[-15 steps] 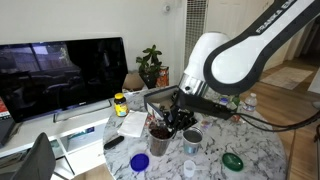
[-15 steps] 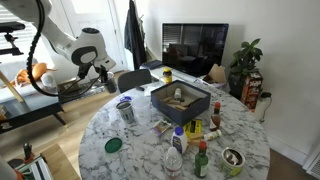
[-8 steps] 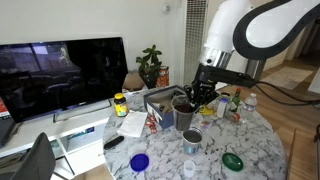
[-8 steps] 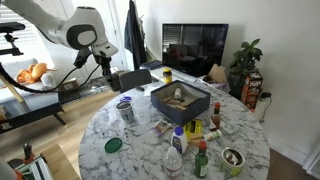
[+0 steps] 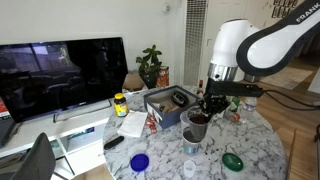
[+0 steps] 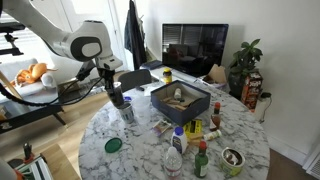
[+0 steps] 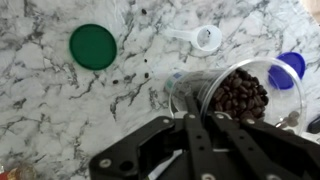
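Pincer [image 7: 200, 118] clenched on the rim of a clear plastic cup of dark brown coffee beans [image 7: 238, 95]. In the wrist view the black fingers [image 7: 215, 128] come in from 6 o'clock and meet at the cup's near edge.

Cup sits approx. mid-right of that view, over the white-and-grey marble round table [image 7: 60, 110]. From the cup:
- white plastic measuring scoop [image 7: 203, 38] at 11 o'clock, close by
- round blue plastic lid [image 7: 291, 64] at 2 o'clock, partly behind the cup wall
- flat round green plastic lid [image 7: 93, 46] at 10 o'clock, well apart

In both exterior views the pincer [image 5: 204, 108] [image 6: 116, 93] points down w/ the cup [image 5: 197, 121] [image 6: 117, 100] under it, and the small metal tin can [image 5: 191, 141] [image 6: 126, 109] is just below. Can't tell if the two touch.

Farther out, in an exterior view: dark rectangular open box [image 5: 170, 99] at 10 o'clock of the cup, then a yellow-capped jar [image 5: 120, 103]. Behind them a black flat-screen TV [image 5: 60, 72] and a green potted plant [image 5: 150, 66].
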You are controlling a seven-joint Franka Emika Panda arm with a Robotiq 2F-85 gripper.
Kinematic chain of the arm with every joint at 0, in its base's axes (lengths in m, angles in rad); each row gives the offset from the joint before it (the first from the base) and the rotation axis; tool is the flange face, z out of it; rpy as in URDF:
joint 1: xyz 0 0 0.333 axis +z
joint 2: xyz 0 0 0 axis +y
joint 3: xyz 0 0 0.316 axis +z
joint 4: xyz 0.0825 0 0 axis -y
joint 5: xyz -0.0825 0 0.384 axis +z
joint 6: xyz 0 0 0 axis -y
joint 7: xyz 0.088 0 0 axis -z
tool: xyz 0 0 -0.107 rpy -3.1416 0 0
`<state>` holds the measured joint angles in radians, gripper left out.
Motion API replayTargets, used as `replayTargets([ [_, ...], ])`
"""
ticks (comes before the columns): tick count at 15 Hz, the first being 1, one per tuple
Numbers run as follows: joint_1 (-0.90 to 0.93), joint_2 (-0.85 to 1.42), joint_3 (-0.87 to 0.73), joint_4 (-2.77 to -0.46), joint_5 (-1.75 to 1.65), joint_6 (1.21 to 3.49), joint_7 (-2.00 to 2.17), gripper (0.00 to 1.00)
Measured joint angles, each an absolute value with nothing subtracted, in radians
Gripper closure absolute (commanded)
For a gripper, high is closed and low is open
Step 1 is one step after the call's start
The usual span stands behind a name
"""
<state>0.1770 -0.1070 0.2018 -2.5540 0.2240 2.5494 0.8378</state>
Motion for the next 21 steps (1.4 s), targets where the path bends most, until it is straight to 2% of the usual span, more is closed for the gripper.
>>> replayTargets([
  [9,0.178,0.004,0.203,-2.603,0.227,2.81,0.824,0.98],
  [21,0.181,0.223,0.257,-2.543,0.447,2.92,0.693,0.98],
])
